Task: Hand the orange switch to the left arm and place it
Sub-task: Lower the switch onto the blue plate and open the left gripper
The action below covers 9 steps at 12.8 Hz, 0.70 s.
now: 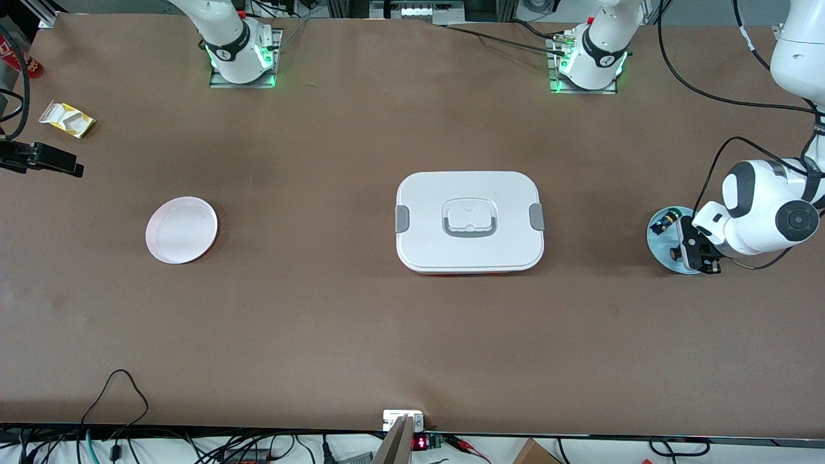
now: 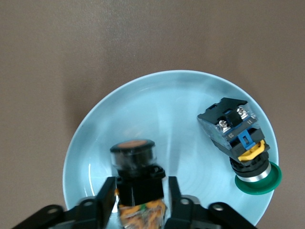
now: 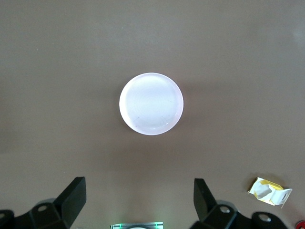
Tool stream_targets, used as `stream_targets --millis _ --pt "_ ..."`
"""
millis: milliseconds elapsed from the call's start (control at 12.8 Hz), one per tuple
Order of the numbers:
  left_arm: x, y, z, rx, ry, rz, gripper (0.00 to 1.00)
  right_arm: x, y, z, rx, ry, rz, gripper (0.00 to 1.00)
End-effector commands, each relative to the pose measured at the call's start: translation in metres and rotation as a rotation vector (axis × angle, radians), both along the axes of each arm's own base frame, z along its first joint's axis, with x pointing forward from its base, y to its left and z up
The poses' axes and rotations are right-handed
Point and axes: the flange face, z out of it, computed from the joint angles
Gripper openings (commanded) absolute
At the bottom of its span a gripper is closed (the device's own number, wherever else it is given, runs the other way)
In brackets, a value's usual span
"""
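pink plate (image 1: 181,230) – crumpled yellow wrapper (image 1: 67,119) – blue plate (image 2: 157,109) holding green-capped switch (image 2: 240,145).

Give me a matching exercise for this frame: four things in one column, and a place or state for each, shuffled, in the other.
Things:
1. orange switch
2. box
3. pink plate
4. green switch

Places or states:
A. bare, toward the right arm's end of the table
B. lying on the blue plate, free of any fingers
C. between the left gripper's fingers, over the blue plate
D. lid on, mid-table between the two plates

Pairs: 1-C, 2-D, 3-A, 4-B
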Motion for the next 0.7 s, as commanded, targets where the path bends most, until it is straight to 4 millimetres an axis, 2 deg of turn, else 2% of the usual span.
stream_targets --millis 0,156,312,468,625 --pt "0.002 0.003 0.011 0.007 0.003 -0.075 1.0 -0.016 0.004 -0.005 0.004 -0.025 -0.009 1.0" --pt "0.005 -0.001 0.027 0.016 -0.003 -0.074 1.0 -0.026 0.005 -0.013 0.01 -0.041 -0.004 1.0" --pt "0.01 -0.011 0.054 0.033 0.012 -0.057 1.0 -0.03 0.007 -0.014 0.012 -0.049 0.0 1.0" --pt "0.015 -0.034 0.084 0.039 0.064 -0.026 1.0 -0.032 0.016 -0.007 0.011 -0.055 0.006 1.0" --pt "0.02 -0.061 0.117 0.066 0.112 0.049 1.0 -0.036 0.016 0.0 0.013 -0.055 0.006 1.0"
